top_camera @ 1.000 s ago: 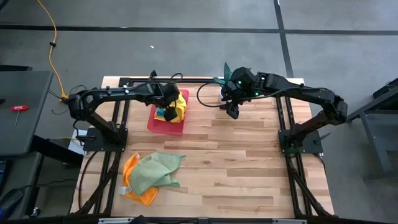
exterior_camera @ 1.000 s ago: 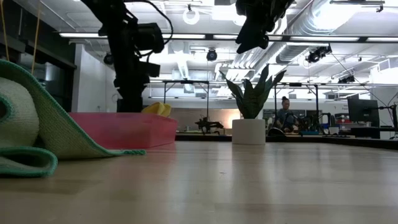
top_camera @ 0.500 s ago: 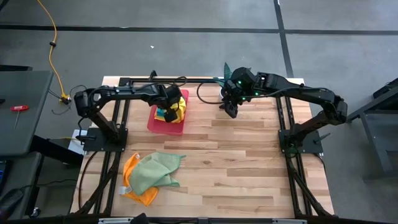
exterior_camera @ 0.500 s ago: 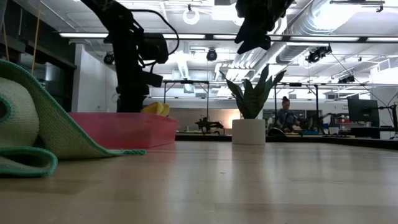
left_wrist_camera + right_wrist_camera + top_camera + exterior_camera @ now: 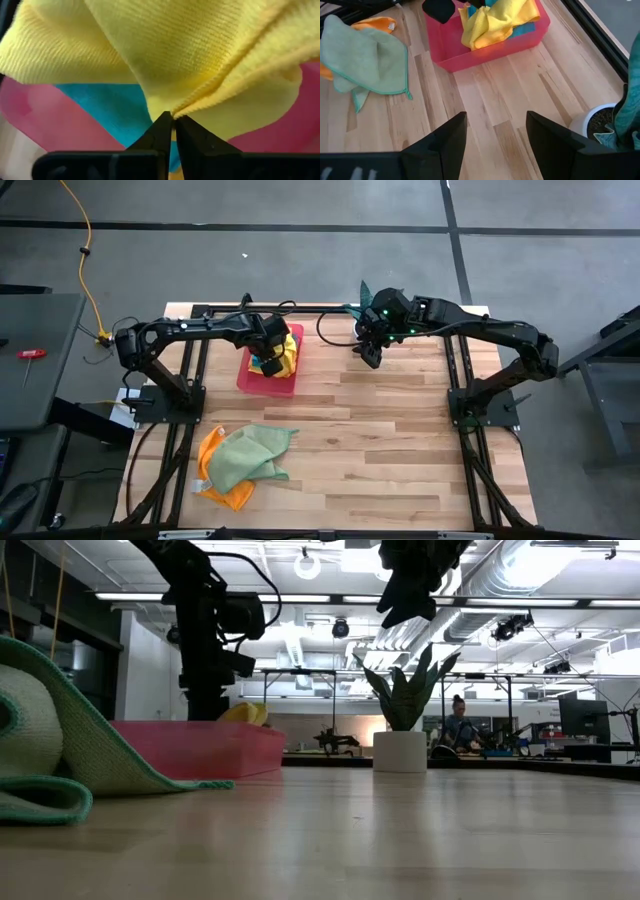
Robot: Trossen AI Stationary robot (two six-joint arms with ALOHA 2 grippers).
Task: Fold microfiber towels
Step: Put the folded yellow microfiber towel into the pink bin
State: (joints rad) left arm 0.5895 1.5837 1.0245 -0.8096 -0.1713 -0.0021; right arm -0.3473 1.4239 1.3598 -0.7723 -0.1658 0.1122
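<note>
1. High view: left claw (image 5: 268,360), spread wide a second ago over the pink tray (image 5: 262,382), has now clamped on the yellow towel (image 5: 286,348) heaped inside it; the right arm has not moved.
2. Left wrist view: both fingers (image 5: 156,136) meet on a pinched ridge of yellow towel (image 5: 200,55), with the teal towel (image 5: 112,107) lying flat beneath it on the tray floor (image 5: 45,115).
3. The yellow heap has no clear long axis; its folds fan away from the pinch point.
4. Low view: the light green towel (image 5: 60,755) lies crumpled at the near left of the tabletop (image 5: 400,830), well apart from both claws.
5. Right claw (image 5: 371,353) hovers with fingers apart and empty, right of the tray, near a potted plant (image 5: 402,710).
</note>
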